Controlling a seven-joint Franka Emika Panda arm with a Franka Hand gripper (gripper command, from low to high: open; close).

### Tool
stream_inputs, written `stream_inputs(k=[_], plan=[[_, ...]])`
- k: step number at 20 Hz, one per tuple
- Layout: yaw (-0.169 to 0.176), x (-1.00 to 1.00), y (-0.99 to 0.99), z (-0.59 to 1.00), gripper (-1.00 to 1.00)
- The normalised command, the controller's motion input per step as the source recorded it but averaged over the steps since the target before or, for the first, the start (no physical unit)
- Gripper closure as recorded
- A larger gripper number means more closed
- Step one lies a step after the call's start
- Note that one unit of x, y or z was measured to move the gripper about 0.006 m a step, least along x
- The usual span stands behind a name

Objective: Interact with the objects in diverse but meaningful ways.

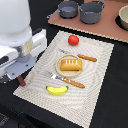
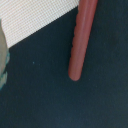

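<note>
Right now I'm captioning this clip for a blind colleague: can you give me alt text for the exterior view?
A robot arm hangs over the left edge of a beige placemat holding a bread loaf on a plate, a red tomato, a yellow banana, and an orange-handled fork and knife. Two grey pots sit behind.

My white arm [image 1: 17, 37] sits over a cream, finely striped mat [image 1: 95, 70] on black. On it: red tomato [image 1: 73, 39], golden ridged bread loaf [image 1: 71, 64], yellow banana [image 1: 57, 90], orange-handled fork [image 1: 67, 79]. Dark reddish-brown utensil handle. Grey pots [image 1: 80, 10] on brown board.
</note>
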Motion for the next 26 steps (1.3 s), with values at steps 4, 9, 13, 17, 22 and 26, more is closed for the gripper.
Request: stream_inputs(k=[4,9,13,17,22,26], plan=[[-0.08,-0.72,0.0,-0.58,-1.0],[-0.077,-0.67,0.0,-0.56,-1.0],[-0.072,-0.59,0.0,-0.49,-1.0],[-0.056,-0.22,0.05,-0.24,-1.0],[-0.024,-0.06,0.1,-0.1,1.0],[-0.006,-0.01,0.11,-0.06,1.0]])
